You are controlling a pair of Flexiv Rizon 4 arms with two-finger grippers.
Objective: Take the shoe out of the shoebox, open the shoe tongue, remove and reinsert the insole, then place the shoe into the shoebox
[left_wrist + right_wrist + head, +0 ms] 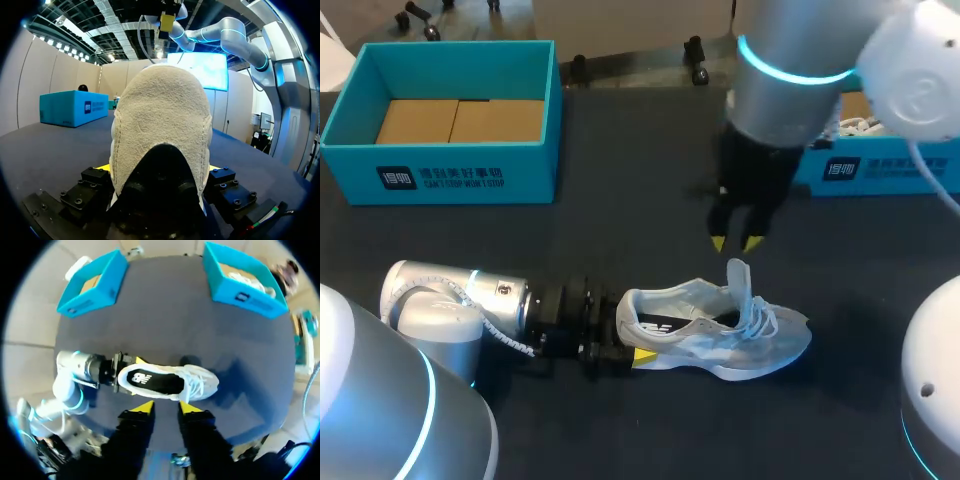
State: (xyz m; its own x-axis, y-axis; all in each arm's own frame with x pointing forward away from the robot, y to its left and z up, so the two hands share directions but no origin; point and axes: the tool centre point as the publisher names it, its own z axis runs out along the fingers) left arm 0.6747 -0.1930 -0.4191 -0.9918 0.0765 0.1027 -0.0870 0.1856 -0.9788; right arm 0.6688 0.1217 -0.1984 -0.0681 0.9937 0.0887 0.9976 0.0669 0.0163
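Observation:
A light grey shoe (760,335) lies on the dark table, toe to the right, with its tongue (738,280) standing up. A black insole (150,382) with a white logo sits inside it. My left gripper (625,342) lies low on the table and is shut on the shoe's heel, one finger on each side. In the left wrist view the heel (160,115) fills the space between the yellow tips. My right gripper (735,243) hangs above the tongue, apart from it. Its fingers stand a narrow gap apart with nothing between them (166,407).
A blue shoebox (450,165) with brown cardboard inside stands at the back left. A second blue box (880,165) at the back right holds white material and is partly hidden by my right arm. Bare table lies between the boxes.

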